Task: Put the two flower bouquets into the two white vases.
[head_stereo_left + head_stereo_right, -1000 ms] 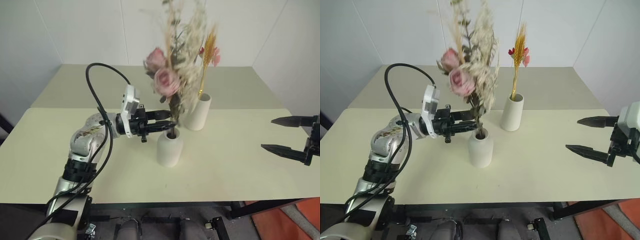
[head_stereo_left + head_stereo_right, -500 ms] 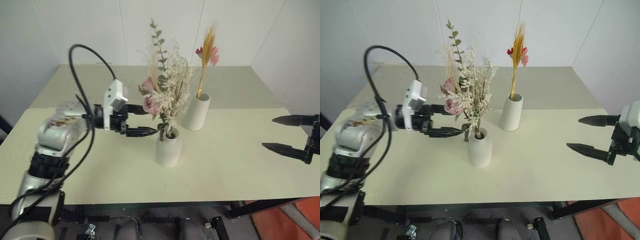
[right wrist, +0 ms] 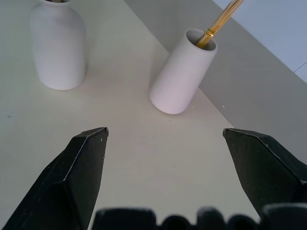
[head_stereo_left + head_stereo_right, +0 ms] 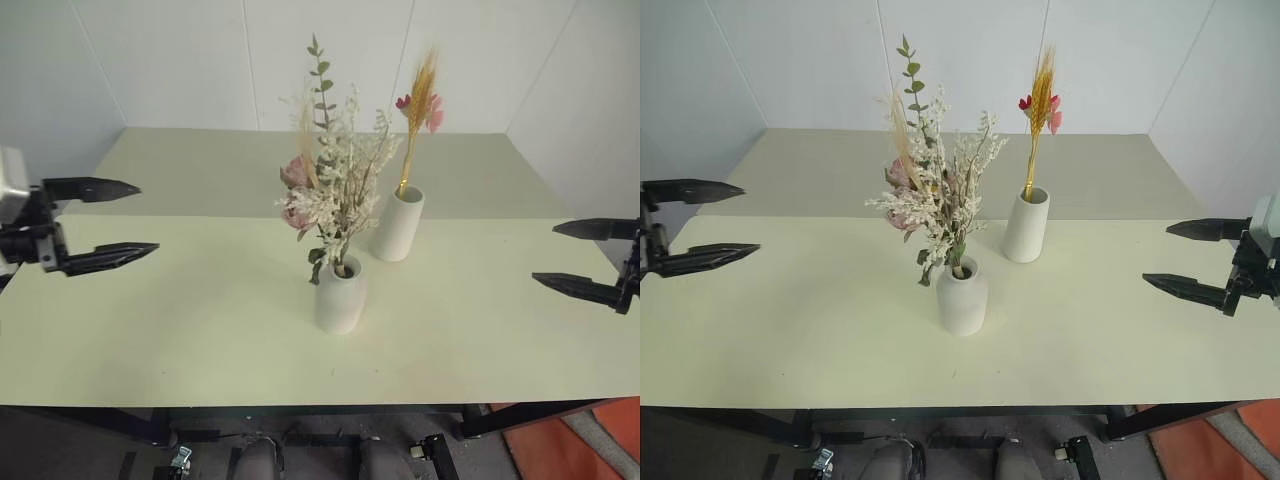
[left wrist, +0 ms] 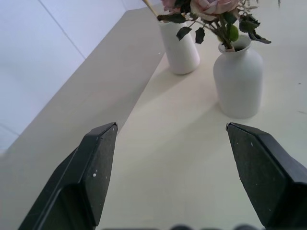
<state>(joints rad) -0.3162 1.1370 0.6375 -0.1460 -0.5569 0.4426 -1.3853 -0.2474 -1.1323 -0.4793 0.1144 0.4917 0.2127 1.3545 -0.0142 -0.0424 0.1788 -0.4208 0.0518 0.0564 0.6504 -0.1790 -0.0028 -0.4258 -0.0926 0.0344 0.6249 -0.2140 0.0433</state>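
White walls close in a pale yellow-green table, and both bouquets already stand in their vases near its middle. The rose bouquet sits in the short narrow-mouthed vase; just behind and to the right, the wheat-stalk bunch rises from the taller tapered vase. The left gripper hangs at the table's left edge and the right gripper at the right edge — each with fingers spread wide, empty, well apart from the vases.

As a judgement, the bouquets look light and springy, and the dried sprigs would crush or shed easily, so any correction is best taken low on the bundled stems. The matte ceramic vases look breakable and — with the top-heavy roses — easy to tip.
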